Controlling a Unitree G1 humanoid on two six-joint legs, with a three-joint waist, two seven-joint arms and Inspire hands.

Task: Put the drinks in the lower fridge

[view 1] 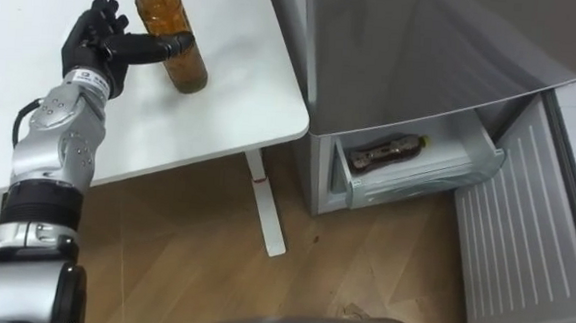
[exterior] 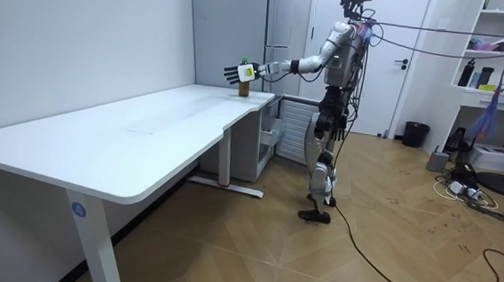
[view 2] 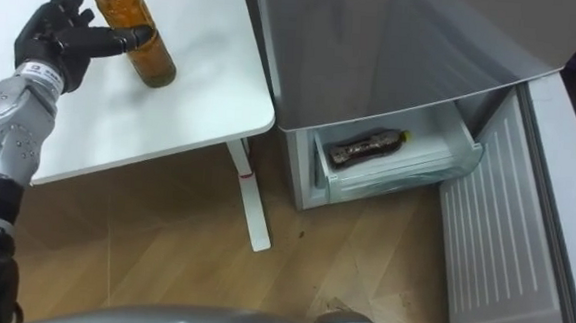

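A bottle of amber drink with a green cap [view 1: 175, 36] stands upright near the white table's [view 1: 233, 113] right edge. My left hand [view 1: 100, 40] is open just left of it, fingers spread upward and the thumb reaching across to the bottle's side. A second, dark bottle [view 1: 390, 153] lies on its side in the fridge's lower drawer [view 1: 437, 176], which is pulled out. In the room view I stand at the table's far end beside the fridge, left arm stretched out to the bottle [exterior: 244, 89].
The grey fridge body [view 1: 405, 48] stands right of the table. Its lower door [view 1: 524, 236] is swung wide open at the right. The table's white leg and foot [view 1: 270, 209] stand on the wooden floor left of the drawer.
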